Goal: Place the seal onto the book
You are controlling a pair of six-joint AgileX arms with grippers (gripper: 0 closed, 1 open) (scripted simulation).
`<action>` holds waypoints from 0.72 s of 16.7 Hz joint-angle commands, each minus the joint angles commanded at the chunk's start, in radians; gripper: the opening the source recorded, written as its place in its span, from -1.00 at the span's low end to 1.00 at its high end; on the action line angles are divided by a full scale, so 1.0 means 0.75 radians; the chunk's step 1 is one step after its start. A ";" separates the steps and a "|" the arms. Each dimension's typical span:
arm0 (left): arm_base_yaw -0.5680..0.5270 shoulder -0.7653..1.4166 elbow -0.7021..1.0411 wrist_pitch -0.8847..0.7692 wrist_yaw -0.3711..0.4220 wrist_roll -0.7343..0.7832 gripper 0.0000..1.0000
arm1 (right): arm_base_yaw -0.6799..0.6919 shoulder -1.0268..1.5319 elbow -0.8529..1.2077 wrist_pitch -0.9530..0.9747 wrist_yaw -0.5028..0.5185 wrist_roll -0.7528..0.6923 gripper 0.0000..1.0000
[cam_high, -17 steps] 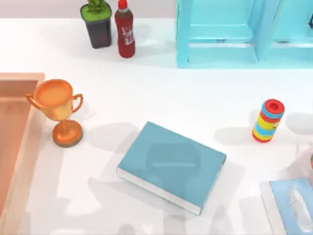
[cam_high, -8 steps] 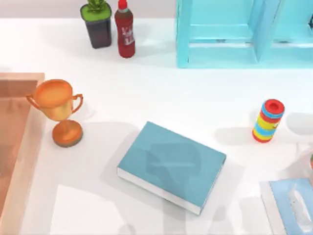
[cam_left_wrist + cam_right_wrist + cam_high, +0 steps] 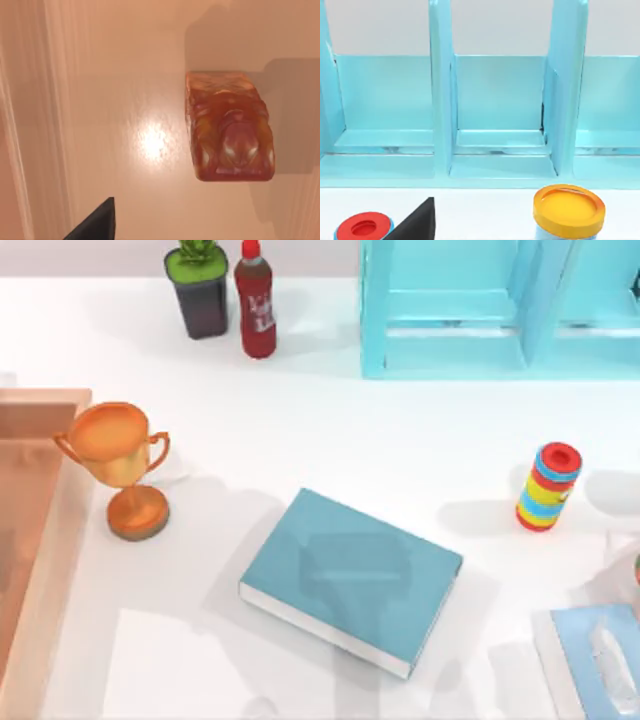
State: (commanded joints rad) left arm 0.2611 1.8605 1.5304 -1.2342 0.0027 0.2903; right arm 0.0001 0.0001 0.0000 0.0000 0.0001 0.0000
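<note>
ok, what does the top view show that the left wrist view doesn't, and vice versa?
Top view: the book, trophy, striped cylinder, tissue box, red bottle, potted plant and blue shelf.
Left wrist view: the seal resting on the tray floor, with the left gripper above that floor.
Shared: the wooden tray at the table's left edge.
The right gripper is idle, facing the shelf.

A white desk [image 3: 400, 440] spreads under even, bright light that throws soft grey shadows across it. Along its far edge stands a light-blue shelf unit [image 3: 470, 310] with open compartments split by upright dividers, a pale grey wall [image 3: 495, 25] behind it. At the desk's left side lies a wooden tray [image 3: 25, 540] with a glossy floor.
</note>
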 joint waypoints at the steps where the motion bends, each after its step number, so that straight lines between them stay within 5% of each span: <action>1: 0.001 0.001 -0.004 0.004 0.000 0.000 1.00 | 0.000 0.000 0.000 0.000 0.000 0.000 1.00; 12: 0.010 0.144 -0.353 0.495 0.001 0.006 1.00 | 0.000 0.000 0.000 0.000 0.000 0.000 1.00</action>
State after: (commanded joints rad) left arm 0.2686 1.9688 1.2654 -0.8632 0.0036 0.2950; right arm 0.0001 0.0001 0.0000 0.0000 0.0001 0.0000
